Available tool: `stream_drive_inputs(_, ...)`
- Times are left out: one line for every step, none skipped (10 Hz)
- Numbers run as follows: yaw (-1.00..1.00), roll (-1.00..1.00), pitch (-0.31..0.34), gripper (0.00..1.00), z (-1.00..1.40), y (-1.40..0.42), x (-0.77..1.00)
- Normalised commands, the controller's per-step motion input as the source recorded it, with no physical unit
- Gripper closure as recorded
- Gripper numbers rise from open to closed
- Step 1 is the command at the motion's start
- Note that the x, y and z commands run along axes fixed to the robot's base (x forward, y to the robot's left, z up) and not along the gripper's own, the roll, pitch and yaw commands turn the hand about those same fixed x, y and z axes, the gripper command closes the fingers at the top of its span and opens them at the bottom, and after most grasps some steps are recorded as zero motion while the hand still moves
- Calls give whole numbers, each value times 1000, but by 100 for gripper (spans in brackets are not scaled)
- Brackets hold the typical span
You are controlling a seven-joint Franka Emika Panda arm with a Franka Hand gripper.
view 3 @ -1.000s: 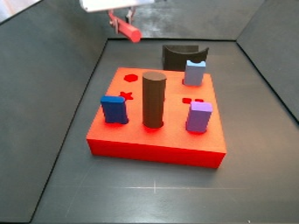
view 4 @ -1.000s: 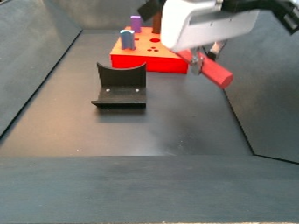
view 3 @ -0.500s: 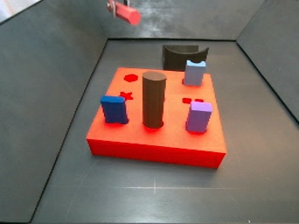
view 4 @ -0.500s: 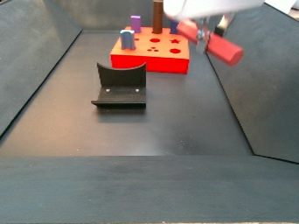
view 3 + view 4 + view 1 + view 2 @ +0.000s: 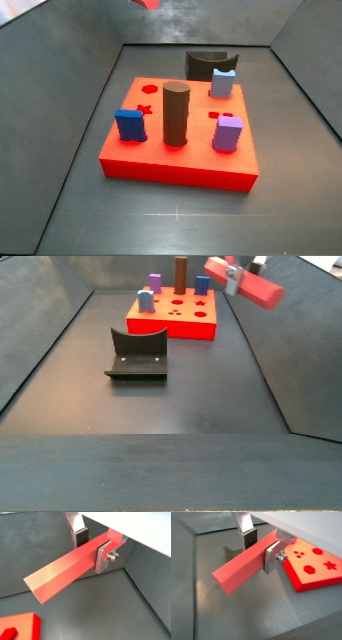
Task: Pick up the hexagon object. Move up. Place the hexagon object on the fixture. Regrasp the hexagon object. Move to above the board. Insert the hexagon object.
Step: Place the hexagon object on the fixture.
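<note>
- Where both wrist views look down along the arm, the pincer (image 5: 92,543) is clenched on the hexagon rod (image 5: 70,568), its silver fingers (image 5: 103,556) pressing dark pads against opposite sides of the rod partway along its length.
- The rod is salmon-pink, long and flat-sided, and its ends jut out free on both sides of the fingers (image 5: 270,556), tilted over the dark floor.
- In a side view the rod (image 5: 251,286) hangs high in the air, well above the floor and off to one side of the fixture (image 5: 138,354), touching neither it nor the board (image 5: 175,318).
- In a side view only a small tip of the rod (image 5: 147,3) shows at the upper edge, well above the board (image 5: 181,155).
- The board lies flat on the floor and carries upright pegs: a dark brown cylinder (image 5: 177,114), a blue block (image 5: 130,124), a purple block (image 5: 227,133) and a light-blue block (image 5: 222,83).
- The fixture (image 5: 209,63) stands just behind the board.
</note>
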Motion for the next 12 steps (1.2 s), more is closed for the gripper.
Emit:
stream_drive_inputs(-1000,-130,-89,100,-21,-224,1000)
stream_drive_inputs(-1000,-163,-92,100,-22,-201,1000)
stream_drive_inputs(-1000,-179,-92,100,-24,-191,1000)
stream_drive_inputs(-1000,-226,-99,100,-29,-166,1000)
stream_drive_inputs(-908,-244,-97,100,-33,-150,1000)
stream_drive_inputs(-580,-189,-77,100,-35,-131,1000)
stream_drive_inputs(-445,-162,-66,100,-37,-122,1000)
stream_drive_inputs(-254,-123,-48,100,-38,-108,1000)
stream_drive_inputs(-147,-126,-33,100,-40,-91,1000)
stream_drive_inputs(-105,-134,-21,100,-43,-79,1000)
stream_drive_inputs(-80,-141,-11,100,-44,-67,1000)
stream_drive_inputs(-63,-147,0,100,-44,-57,1000)
